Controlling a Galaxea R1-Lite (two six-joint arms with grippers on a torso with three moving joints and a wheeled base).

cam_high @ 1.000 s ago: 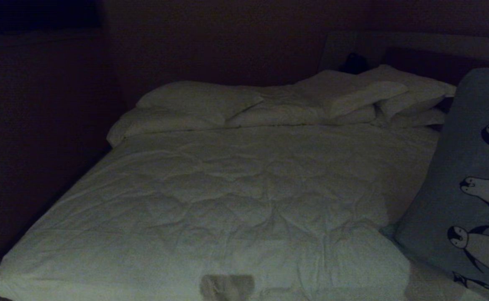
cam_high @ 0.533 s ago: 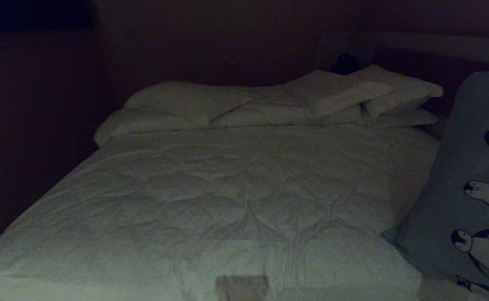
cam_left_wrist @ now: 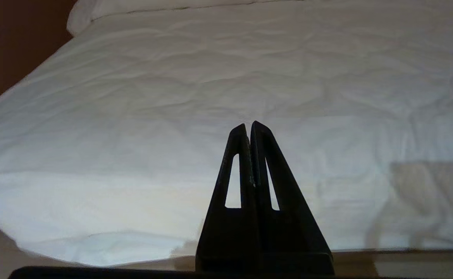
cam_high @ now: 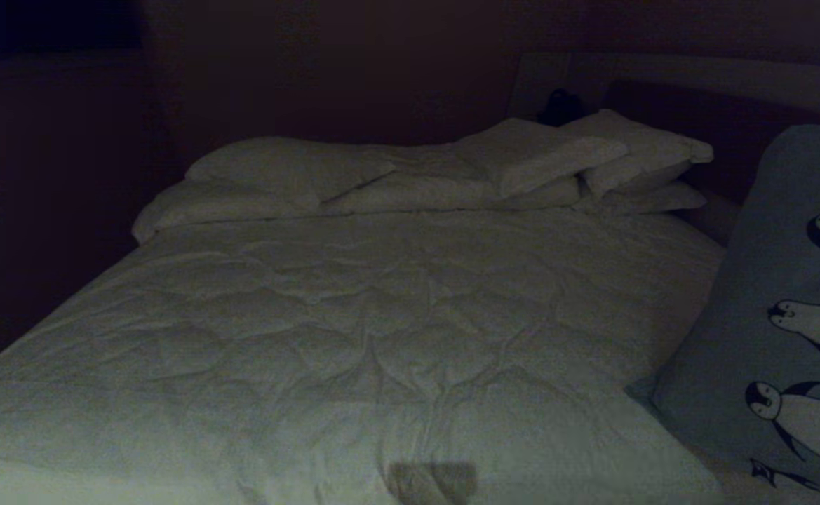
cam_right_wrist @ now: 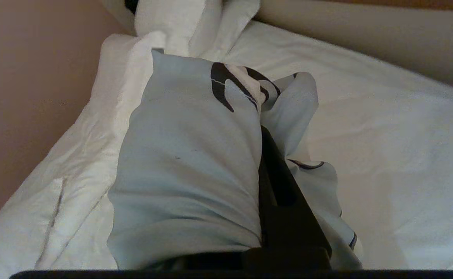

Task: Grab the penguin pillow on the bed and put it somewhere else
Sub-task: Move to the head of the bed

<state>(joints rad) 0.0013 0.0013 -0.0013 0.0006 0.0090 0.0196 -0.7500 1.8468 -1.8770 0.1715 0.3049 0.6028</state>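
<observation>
From my head camera, the pillow [cam_high: 767,308] stands at the right edge of what I see, partly cut off by the frame, rising over the right side of the bed [cam_high: 353,330]; neither of my grippers shows here. Its long axis runs up and down, leaning a little, and the penguins lie sideways in a column along its face. The duvet [cam_high: 325,351] is white, quilted and wrinkled, with white pillows [cam_high: 508,165] stacked at the head end, a pale headboard behind them, and dark walls around a dim room. Through my left wrist camera, my left gripper [cam_left_wrist: 249,128] hangs over the near part of the duvet with its two fingers pressed together and nothing between them; the pillow is not in this view, only white cover and a dark strip of wall at one corner. Through my right wrist camera, my right gripper [cam_right_wrist: 267,162] is clamped tight on the pillow's grey-blue fabric, which bunches over and around my fingers so that only one dark finger [cam_right_wrist: 278,186] shows. The pillow stretches away from my fingers toward the white pillows, its black print creased at the far end. Under it lies white bedding, with the pale padded frame [cam_right_wrist: 366,27] on one side and a brownish wall on the other.
</observation>
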